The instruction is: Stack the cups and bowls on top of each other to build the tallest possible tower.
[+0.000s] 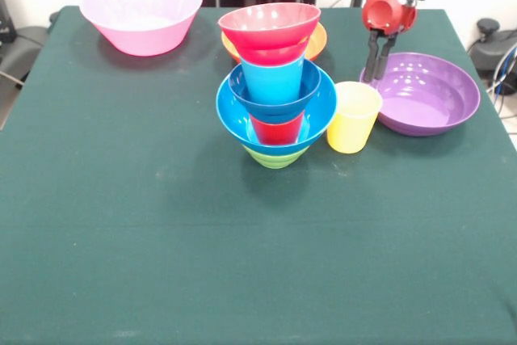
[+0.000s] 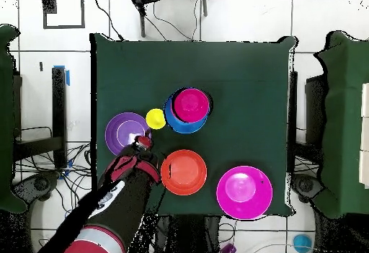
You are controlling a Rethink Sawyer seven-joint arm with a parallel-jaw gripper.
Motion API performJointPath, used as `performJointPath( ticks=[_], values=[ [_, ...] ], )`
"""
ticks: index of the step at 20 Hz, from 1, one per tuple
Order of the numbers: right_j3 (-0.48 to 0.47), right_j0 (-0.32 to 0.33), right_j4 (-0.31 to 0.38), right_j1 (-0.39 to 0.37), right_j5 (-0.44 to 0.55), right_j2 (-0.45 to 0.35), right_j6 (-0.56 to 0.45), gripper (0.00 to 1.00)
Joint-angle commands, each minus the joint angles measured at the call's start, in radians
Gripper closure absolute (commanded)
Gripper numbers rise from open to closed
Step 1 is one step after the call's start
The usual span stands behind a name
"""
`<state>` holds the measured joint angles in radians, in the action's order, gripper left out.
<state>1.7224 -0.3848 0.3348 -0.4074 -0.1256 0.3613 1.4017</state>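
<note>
From across the table (image 1: 121, 224), the hand (image 1: 379, 77) hangs over the near rim of the purple bowl (image 1: 424, 93), its two dark fingers (image 1: 371, 58) pointing down with a gap between them and nothing held. I'd call them open and empty, though the angle makes the gap hard to judge. Just beside the hand, on the side away from the purple bowl, stands the yellow cup (image 1: 354, 117), upright and mouth up. Past the cup is the tower (image 1: 275, 86): a green bowl at the bottom, the large blue bowl, a red cup, a small blue bowl, the sky-blue cup, and a red bowl (image 1: 270, 26) sitting on top, tilted a little. The orange bowl (image 1: 317, 42) peeks out behind the tower, and the pink bowl (image 1: 142, 14) sits well apart from the hand at the far corner.

From above, the hand (image 2: 142, 143) sits at the edge of the purple bowl (image 2: 124, 131), with the yellow cup (image 2: 155, 118) near it and the tower (image 2: 189, 109) beyond that. The orange bowl (image 2: 184, 171) lies close by the arm's other side, the pink bowl (image 2: 243, 192) further off.

My guess is the yellow cup comes next. To do it well, keep the fingers open, take one wall of the cup cleanly, lift straight, and set it gently so the tilted top bowl does not slide.
</note>
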Motion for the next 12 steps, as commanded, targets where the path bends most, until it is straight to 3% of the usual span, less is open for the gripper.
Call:
performJointPath(
  ticks=[1, 12],
  values=[
    [-0.086, 0.026, 0.036, 0.017, 0.024, -0.095, 0.094, 0.00],
    [-0.117, 0.024, 0.033, 0.035, 0.033, -0.079, 0.092, 0.00]
  ],
)
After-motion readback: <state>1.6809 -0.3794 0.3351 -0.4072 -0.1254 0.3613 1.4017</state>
